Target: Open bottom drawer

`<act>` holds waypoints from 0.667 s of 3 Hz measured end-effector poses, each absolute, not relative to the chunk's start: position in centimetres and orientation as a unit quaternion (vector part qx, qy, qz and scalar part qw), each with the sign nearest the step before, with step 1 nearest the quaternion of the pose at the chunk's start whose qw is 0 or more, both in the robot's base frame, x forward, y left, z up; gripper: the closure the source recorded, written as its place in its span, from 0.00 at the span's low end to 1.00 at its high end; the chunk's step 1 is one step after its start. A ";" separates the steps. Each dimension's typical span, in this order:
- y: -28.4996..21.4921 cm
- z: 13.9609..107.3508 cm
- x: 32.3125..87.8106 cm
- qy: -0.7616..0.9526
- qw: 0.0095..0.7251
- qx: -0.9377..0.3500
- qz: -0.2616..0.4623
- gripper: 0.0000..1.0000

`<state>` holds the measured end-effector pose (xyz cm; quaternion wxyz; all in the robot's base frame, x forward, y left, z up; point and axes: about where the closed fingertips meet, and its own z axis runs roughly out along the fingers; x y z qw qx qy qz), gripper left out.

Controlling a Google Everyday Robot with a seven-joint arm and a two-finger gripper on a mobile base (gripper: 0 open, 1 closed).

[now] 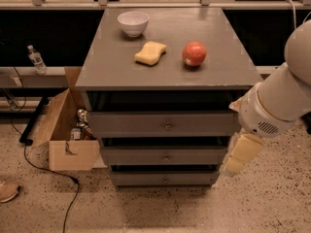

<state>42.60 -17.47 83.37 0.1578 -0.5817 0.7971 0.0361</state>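
Note:
The grey cabinet (165, 67) stands in the middle of the camera view with three drawers in its front. The bottom drawer (146, 178) is the lowest one, with a flat grey front and a small round knob (165, 180) at its centre; its front stands shut. My gripper (240, 154), cream-coloured, hangs from the white arm (277, 101) at the cabinet's right side. It is level with the middle drawer (165, 156) and slightly above and to the right of the bottom drawer. It touches nothing that I can see.
A white bowl (133, 22), a yellow sponge (150, 53) and a red apple (194, 54) lie on the cabinet top. An open cardboard box (68, 130) stands on the floor at the left, with a black cable (53, 171) nearby. A shoe (7, 191) shows at the far left.

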 end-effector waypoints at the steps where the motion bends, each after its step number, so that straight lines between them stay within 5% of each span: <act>1: -17.5 83.4 42.6 0.797 0.158 -0.582 0.036 0.00; 2: -17.1 81.1 42.7 0.794 0.147 -0.588 0.041 0.00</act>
